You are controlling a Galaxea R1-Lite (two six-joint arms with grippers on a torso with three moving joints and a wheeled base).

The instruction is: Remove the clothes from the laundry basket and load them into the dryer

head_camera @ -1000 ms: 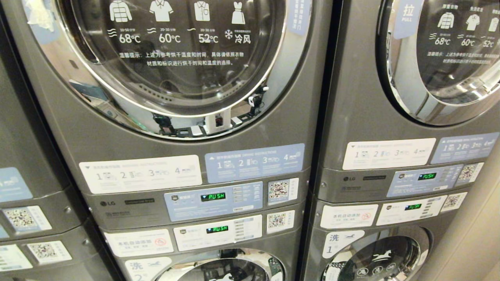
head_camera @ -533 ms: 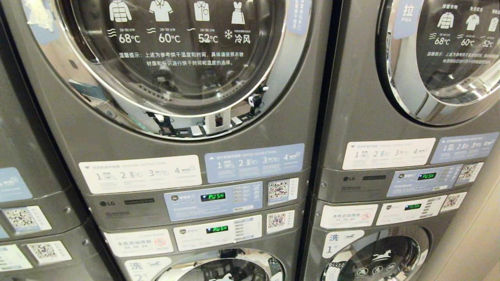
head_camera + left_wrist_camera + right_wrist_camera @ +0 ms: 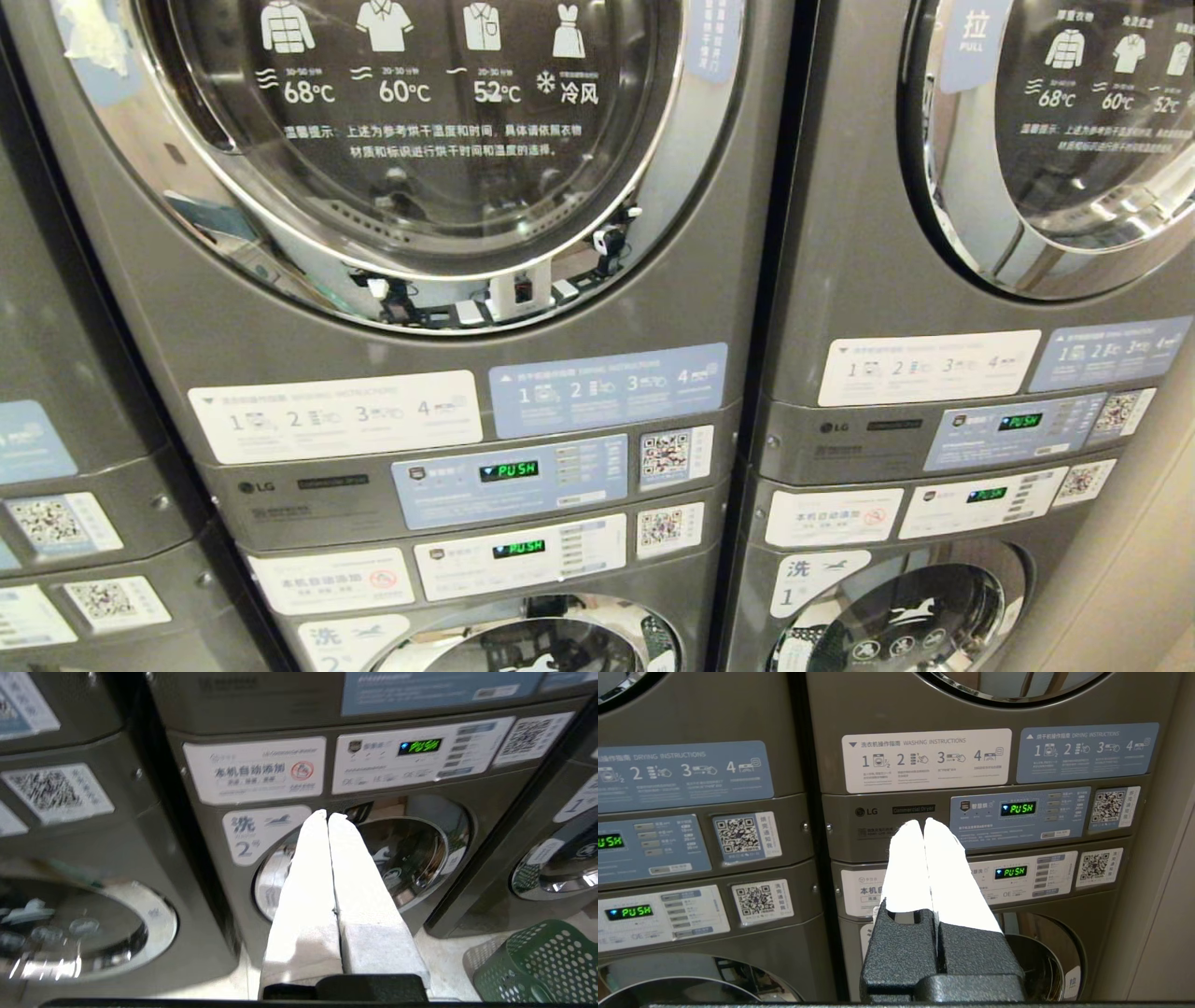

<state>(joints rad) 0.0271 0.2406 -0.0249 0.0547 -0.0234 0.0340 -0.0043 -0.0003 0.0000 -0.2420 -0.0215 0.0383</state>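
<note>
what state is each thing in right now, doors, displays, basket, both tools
left tool: shut, holding nothing
right tool: shut, holding nothing
upper dryer door: closed
right-hand dryer door: closed
lower washer door: closed
dryer display: lit, reads PUSH
washer display: lit, reads PUSH
green laundry basket: on the floor; contents not visible

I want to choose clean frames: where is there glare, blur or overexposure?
Head view: sharp, with reflections on the chrome ring of the dryer door. Left wrist view: motion blur, strongest on the side washer door. Right wrist view: sharp, but the right gripper is blown out white.
</note>
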